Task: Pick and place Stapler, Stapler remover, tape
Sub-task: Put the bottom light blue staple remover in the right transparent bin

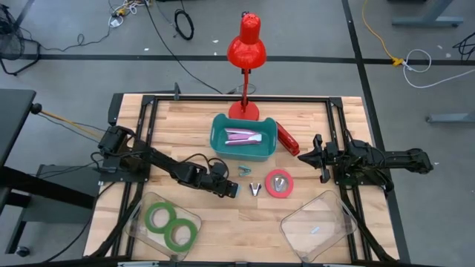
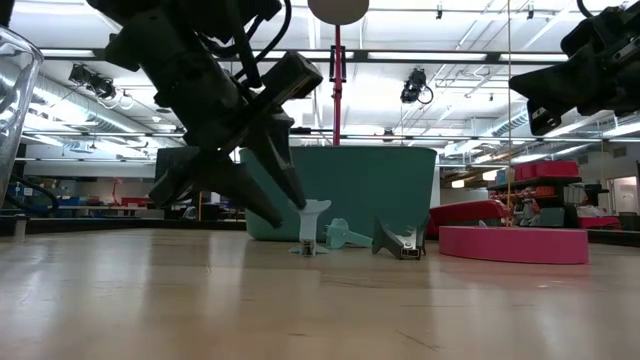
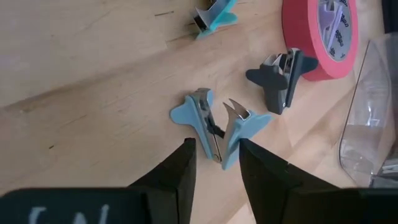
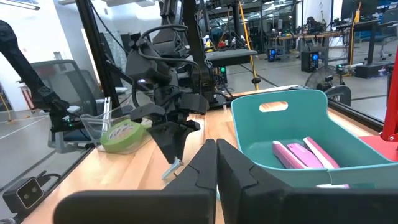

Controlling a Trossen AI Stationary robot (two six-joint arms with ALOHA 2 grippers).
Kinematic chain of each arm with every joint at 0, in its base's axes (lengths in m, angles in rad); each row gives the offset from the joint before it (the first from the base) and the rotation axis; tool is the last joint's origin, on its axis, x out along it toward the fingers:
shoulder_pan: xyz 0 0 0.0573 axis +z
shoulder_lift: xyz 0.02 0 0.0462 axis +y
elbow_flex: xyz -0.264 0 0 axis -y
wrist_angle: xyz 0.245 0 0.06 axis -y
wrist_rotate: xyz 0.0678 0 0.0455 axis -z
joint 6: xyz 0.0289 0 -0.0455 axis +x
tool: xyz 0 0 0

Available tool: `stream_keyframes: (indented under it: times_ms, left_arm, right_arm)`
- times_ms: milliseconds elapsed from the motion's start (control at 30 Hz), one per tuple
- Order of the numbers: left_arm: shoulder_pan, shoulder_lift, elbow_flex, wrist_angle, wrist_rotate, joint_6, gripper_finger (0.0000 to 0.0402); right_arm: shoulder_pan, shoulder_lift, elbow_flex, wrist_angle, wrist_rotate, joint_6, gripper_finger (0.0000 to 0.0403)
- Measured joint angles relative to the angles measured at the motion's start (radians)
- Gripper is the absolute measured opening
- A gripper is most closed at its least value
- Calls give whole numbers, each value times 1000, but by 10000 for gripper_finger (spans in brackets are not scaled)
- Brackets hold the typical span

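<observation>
Left wrist view: the left gripper [image 3: 214,158] is partly open and closing, fingers astride a light-blue remover [image 3: 214,124] on the table [image 3: 81,93]. A dark remover [image 3: 277,78] lies beside the red tape [image 3: 323,31]. The right gripper [image 4: 216,163], clenched empty, hovers by the teal bin [image 4: 292,127].

Printed text is observed on the pale centre label of the red-pink tape roll [image 3: 323,31] in the left wrist view, but it is too small to be read. White characters are noted on the dark body of the left arm, cut off and illegible. No other legible text, numbers or signs are found.
</observation>
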Motion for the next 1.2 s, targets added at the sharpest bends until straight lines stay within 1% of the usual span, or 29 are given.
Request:
stream_keyframes:
  times_ms: [267, 667, 1000, 1200]
  left_arm:
    - [0, 0, 0, 10, -9, 7, 88]
    - [0, -3, 3, 23, -13, 64, 7]
    - [0, -1, 22, 32, -10, 95, 3]
    - [0, -1, 111, 38, -10, 212, 2]
  right_arm:
    - [0, 0, 0, 0, 0, 0, 6]
    - [0, 0, 0, 0, 0, 0, 6]
    - [0, 0, 0, 0, 0, 0, 6]
    - [0, 0, 0, 0, 0, 0, 6]
